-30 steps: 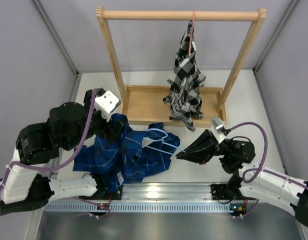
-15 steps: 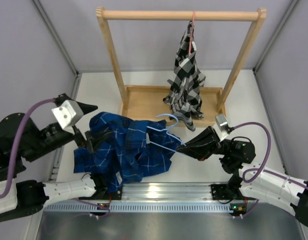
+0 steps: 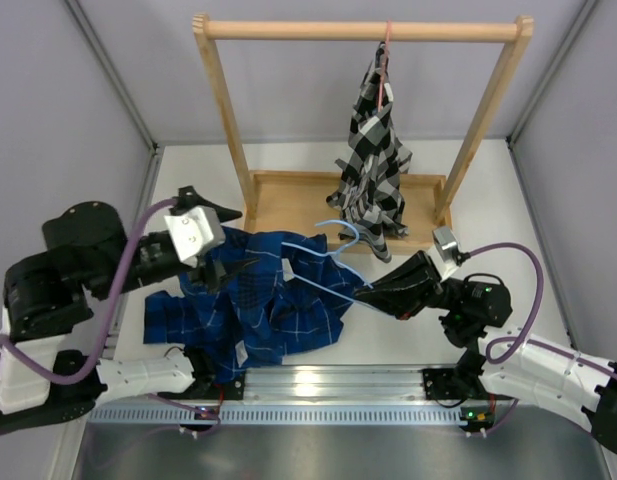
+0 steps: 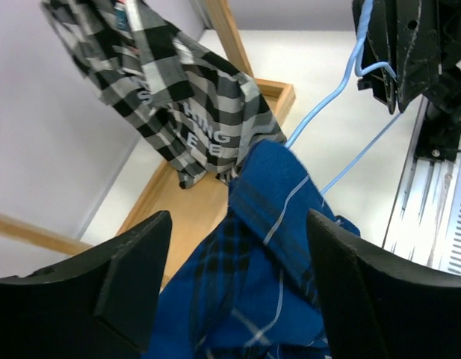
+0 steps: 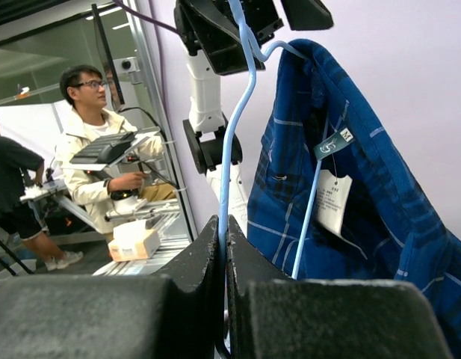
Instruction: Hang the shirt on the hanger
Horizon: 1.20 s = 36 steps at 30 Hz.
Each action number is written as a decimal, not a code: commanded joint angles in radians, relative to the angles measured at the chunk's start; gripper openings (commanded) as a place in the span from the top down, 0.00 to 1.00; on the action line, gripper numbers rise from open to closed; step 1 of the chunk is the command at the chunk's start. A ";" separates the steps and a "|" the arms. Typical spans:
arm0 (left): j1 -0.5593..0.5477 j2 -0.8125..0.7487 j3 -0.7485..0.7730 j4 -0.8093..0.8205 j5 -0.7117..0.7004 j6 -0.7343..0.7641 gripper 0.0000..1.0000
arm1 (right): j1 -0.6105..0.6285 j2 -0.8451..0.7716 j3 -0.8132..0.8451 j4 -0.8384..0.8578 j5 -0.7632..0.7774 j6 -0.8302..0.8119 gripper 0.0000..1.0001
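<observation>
The dark blue plaid shirt (image 3: 258, 300) lies bunched on the table left of centre, its upper part draped over the light-blue wire hanger (image 3: 328, 270). My right gripper (image 3: 360, 292) is shut on the hanger's wire and holds it tilted up toward the shirt. In the right wrist view the wire (image 5: 234, 127) rises from the closed gripper (image 5: 223, 239), and the shirt (image 5: 364, 187) with its tag hangs beside it. My left gripper (image 3: 238, 238) is wide open over the shirt's upper edge. In the left wrist view the shirt (image 4: 267, 224) lies between the spread fingers of the gripper (image 4: 237, 299), and the hanger (image 4: 320, 105) runs beyond.
A wooden clothes rack (image 3: 358, 30) stands at the back on a wooden base tray (image 3: 288, 205). A black-and-white checked shirt (image 3: 373, 150) hangs from it on a pink hanger (image 3: 386, 45). An aluminium rail (image 3: 328, 385) runs along the near edge. Walls close both sides.
My left arm swung out to the left and came back over the shirt, whose upper part is now pulled further onto the hanger. My right gripper lifted the hanger slightly.
</observation>
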 commanded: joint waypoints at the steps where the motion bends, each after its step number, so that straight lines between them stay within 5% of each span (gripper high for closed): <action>1: 0.000 0.069 -0.014 0.033 0.101 0.051 0.26 | 0.015 -0.013 0.013 0.300 0.009 0.005 1.00; 5: -0.001 0.078 -0.020 0.016 0.158 0.055 0.47 | 0.015 -0.030 0.014 0.266 0.001 -0.003 1.00; 9: 0.000 0.098 -0.028 0.016 0.166 0.058 0.52 | 0.015 -0.032 0.030 0.243 -0.037 0.003 1.00; 12: 0.000 0.114 -0.037 0.016 0.169 0.064 0.81 | 0.015 -0.024 0.031 0.281 -0.054 0.030 1.00; 14: 0.000 0.117 -0.035 0.016 0.193 0.063 0.87 | 0.016 -0.027 0.033 0.271 -0.060 0.031 1.00; 21: 0.000 0.117 -0.035 0.017 0.403 0.067 0.78 | 0.015 -0.047 0.077 0.126 -0.086 -0.012 1.00; 36: 0.000 0.180 -0.071 0.043 0.477 0.067 0.81 | 0.087 -0.036 0.157 -0.127 -0.060 -0.173 1.00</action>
